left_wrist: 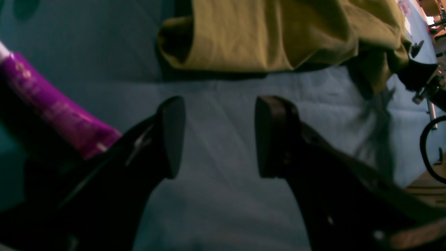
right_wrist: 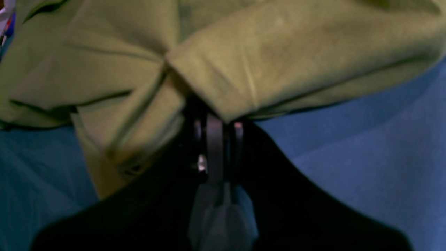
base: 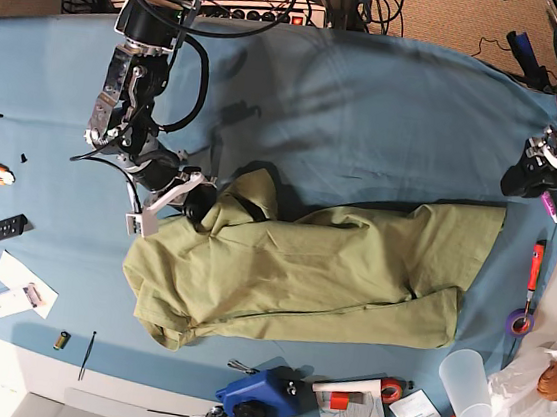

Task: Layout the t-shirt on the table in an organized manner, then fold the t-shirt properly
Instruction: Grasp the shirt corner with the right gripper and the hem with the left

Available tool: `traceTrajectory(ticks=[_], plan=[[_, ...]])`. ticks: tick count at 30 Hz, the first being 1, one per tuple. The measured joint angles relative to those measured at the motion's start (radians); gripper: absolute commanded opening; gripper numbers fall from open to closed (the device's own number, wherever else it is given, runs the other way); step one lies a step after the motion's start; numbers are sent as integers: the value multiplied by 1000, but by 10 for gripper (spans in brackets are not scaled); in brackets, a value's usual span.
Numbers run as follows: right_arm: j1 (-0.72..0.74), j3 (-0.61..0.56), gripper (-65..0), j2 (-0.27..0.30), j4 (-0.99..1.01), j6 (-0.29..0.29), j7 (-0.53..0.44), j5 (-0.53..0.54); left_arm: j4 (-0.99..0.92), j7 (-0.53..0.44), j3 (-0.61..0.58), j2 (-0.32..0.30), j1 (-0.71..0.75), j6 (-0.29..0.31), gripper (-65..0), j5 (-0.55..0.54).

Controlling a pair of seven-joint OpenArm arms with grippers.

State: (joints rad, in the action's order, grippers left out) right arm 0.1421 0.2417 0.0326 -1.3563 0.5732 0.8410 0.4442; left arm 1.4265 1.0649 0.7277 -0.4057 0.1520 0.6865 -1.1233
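Black fingers of my right gripper fill the bottom of the right wrist view, pressed together w/ a fold of the t-shirt pinched between them. From the base view that's near the collar/shoulder end of the shirt, where my right gripper sits at the garment's edge.

My left gripper is well apart from the work: jaws half open, nothing between them, just blue table cloth below. Shirt hem/sleeve lies ahead of it but not touching. In the base view the left gripper hangs off the far side near the table's corner.

Shirt lies roughly mid-table, stretched lengthwise but not flat: one long edge is doubled over, the collar end is bunched, and wrinkles run thru the body. Sleeves aren't spread.

Progress, as I judge it: early. Layout is only partly done; I've got one grip on the collar end and need a second hold w/ the left side to pull it flat. No proper fold is made yet, so the whole folding stage is left.
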Motion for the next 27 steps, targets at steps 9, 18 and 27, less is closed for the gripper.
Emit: traceTrajectory(ticks=[9, 18, 27], plan=[[79, 0, -650, 0, 0, 26, 4, -1, 0, -49, -13, -6, -95, 3, -348, 96], [155, 0, -650, 0, 0, 26, 23, -40, -1, -190, -247, -7, -97, 7, -367, 440], [162, 0, -650, 36, 0, 27, 95, -40, 1, -333, -295, -13, -106, -186, -367, 663]])
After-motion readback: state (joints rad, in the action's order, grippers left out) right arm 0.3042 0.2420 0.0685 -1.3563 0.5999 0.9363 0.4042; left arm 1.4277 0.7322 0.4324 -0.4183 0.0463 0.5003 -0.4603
